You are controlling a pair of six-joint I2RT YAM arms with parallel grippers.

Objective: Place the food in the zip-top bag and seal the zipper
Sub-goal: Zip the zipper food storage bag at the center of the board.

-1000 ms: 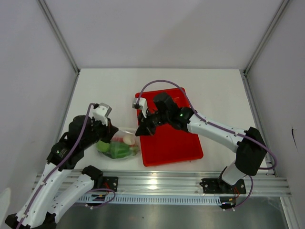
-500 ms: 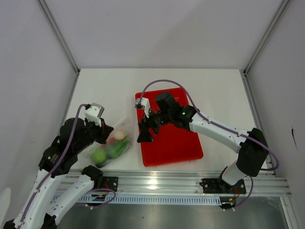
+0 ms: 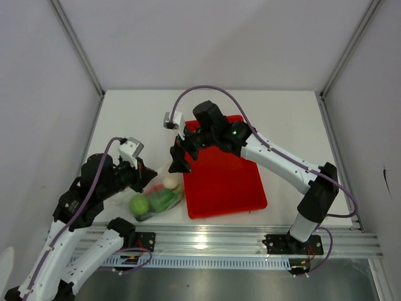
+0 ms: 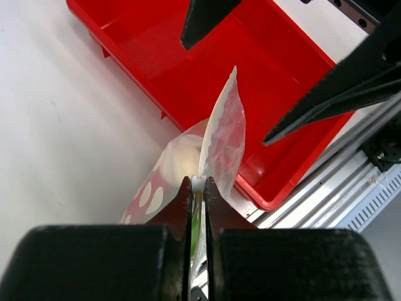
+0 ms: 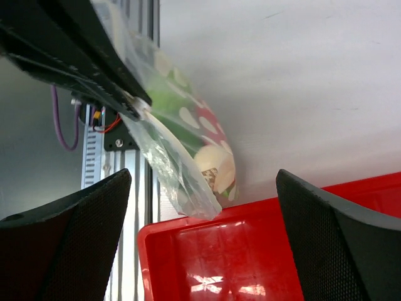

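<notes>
Clear plastic zip-top bag [image 3: 156,189] lies on white table [image 3: 138,119], near-left, just left of red tray [image 3: 229,182]; food [image 3: 152,202] is inside: green pieces at near end, white egg-like piece [image 3: 170,182] toward tray; left gripper [image 3: 145,175] is clenched on bag's upper edge, holding a flap upright; pinched bit is prob. the zipper [image 4: 198,184], but strip's too thin to be sure; right gripper [image 3: 178,160] has fingers spread wide, grasping nothing, and hovers by bag's far-right end at tray's left rim.
</notes>
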